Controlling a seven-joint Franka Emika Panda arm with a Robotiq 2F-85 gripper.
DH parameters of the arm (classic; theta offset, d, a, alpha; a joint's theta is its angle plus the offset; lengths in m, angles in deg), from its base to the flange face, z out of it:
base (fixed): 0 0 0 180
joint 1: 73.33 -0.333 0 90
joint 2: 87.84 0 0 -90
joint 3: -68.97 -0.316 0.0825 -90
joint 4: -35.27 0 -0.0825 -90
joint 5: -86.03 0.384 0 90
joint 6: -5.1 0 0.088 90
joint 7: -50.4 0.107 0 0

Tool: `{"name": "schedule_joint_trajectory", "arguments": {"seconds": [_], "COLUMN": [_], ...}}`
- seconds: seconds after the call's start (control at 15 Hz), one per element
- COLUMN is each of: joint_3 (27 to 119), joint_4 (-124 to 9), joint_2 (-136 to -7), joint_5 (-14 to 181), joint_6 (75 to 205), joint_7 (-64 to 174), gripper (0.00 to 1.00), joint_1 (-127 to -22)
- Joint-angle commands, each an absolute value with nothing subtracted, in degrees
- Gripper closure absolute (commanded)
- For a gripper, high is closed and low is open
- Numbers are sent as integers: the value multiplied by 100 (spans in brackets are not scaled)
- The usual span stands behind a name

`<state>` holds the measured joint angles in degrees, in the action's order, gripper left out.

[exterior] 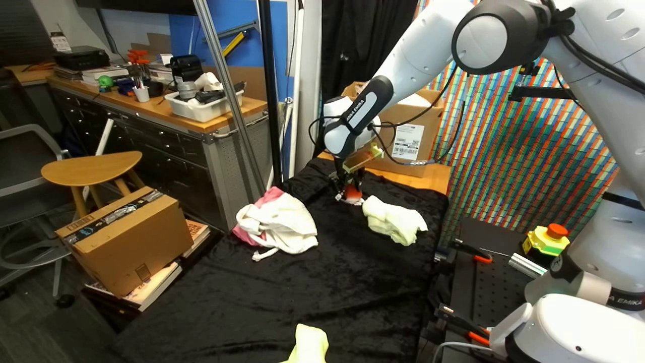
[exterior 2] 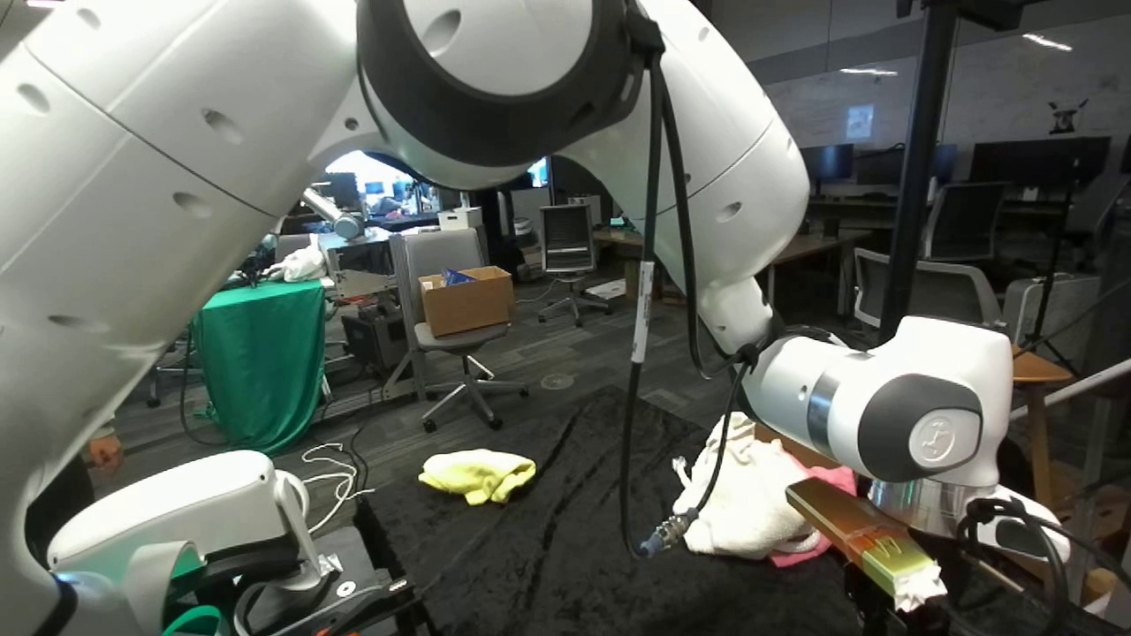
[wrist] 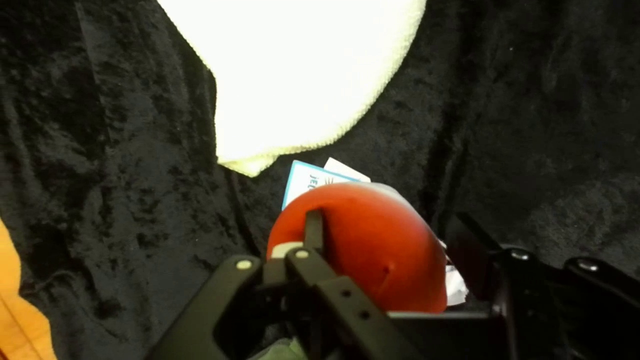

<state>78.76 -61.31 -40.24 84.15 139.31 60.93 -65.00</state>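
Red plush [wrist: 370, 250]: one fingertip [wrist: 314, 230] dented its side.
Gripper [wrist: 388, 230]: I had it partly spread, apparently to span that bulk; nothing clamped.

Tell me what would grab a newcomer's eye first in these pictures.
Probably the white arm, looming large in both exterior views. Next, the red thing at the gripper, vivid against the black cloth in the wrist view. Then the multicoloured backdrop behind the arm in an exterior view.
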Motion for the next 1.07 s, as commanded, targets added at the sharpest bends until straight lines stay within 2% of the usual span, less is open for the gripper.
{"name": "schedule_joint_trajectory", "arguments": {"seconds": [0.0, 0.27, 0.47, 0.53, 1.0], "joint_3": [7959, 7964, 7960, 7945, 7705], "joint_4": [-5935, -5930, -5912, -5928, -6570], "joint_2": [-3914, -3919, -3917, -3937, -4709], "joint_5": [8433, 8439, 8448, 8455, 8372], "joint_6": [13830, 13837, 13831, 13819, 13924], "joint_7": [6210, 6244, 6267, 6244, 5685], "gripper": [65, 93, 98, 95, 95], "joint_1": [-6556, -6554, -6551, -6543, -6614]}}
